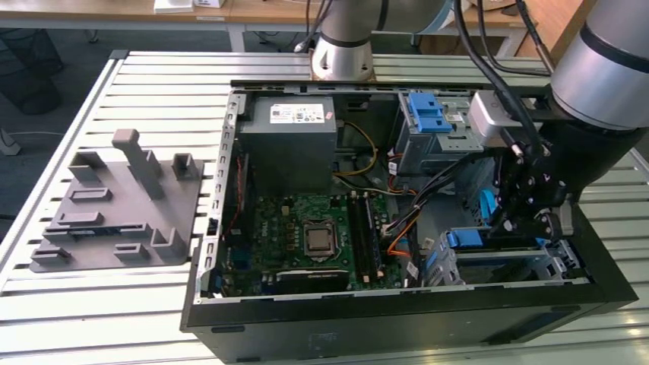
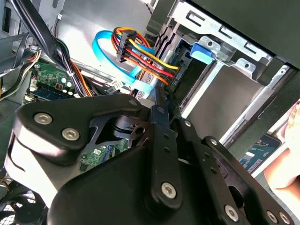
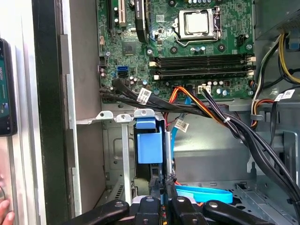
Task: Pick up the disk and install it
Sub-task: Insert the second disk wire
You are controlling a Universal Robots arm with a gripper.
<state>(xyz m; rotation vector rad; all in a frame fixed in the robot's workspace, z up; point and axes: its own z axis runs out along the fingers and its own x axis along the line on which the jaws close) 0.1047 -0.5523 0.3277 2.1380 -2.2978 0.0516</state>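
Arm angled down from the exterior view's right, end effector [image 1: 530, 204] low, fingers [image 3: 168, 185] pressed together.

Exterior view: high, angled down across the open computer case [image 1: 406, 228] on the desk [image 1: 61, 304]. Both wrist views: close inside the case (first faces the motherboard [image 3: 187, 42]); both share the blue drive bay latch [image 2: 202, 52].

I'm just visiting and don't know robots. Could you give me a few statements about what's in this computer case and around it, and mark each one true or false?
1. The computer case lies open, its motherboard showing. True.
2. The gripper hangs over the grey fixture. False: it is inside the case, by the drive bay.
3. The power supply box is bright blue. False: it is grey.
4. A blue flat cable runs inside the case. True.
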